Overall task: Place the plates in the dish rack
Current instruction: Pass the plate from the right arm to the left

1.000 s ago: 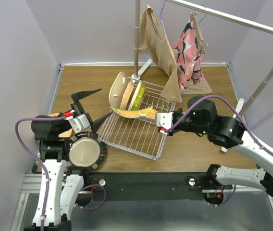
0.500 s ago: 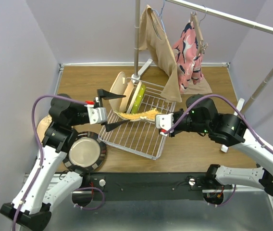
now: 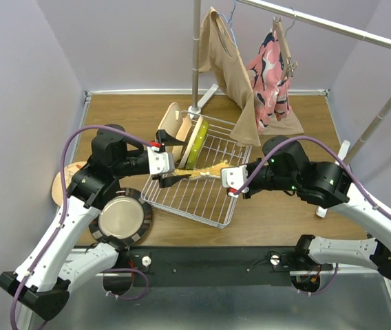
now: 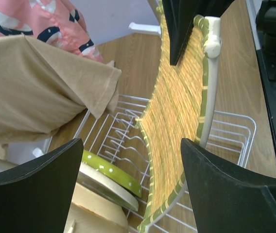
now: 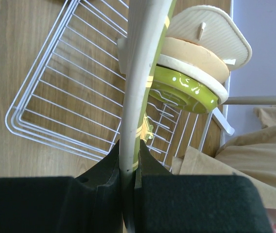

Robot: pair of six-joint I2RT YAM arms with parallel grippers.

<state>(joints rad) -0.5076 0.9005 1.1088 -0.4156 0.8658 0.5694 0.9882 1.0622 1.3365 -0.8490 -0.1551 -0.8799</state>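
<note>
Logging plates [image 3: 182,137]: four upright at 11 o'clock of dish rack [image 3: 195,196], silvery plate [image 3: 120,218] flat on tabletop [image 3: 278,213] at 7. They look stiff, glazed-slick and breakable; I would take rims. My right pincer [image 5: 128,160] clamps woven mat [image 4: 174,111]; left pincer [image 4: 130,145] gapes toward it.

Rearward in the dish rack [image 3: 199,199] stand plates [image 3: 182,141]; another plate [image 3: 121,217] lies left.

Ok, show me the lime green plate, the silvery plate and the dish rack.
lime green plate [image 5: 186,90]: right wrist view, on its dotted green face.
silvery plate [image 3: 121,217]: top view, on its shiny centre.
dish rack [image 3: 194,198]: top view, on bare wire floor.
</note>
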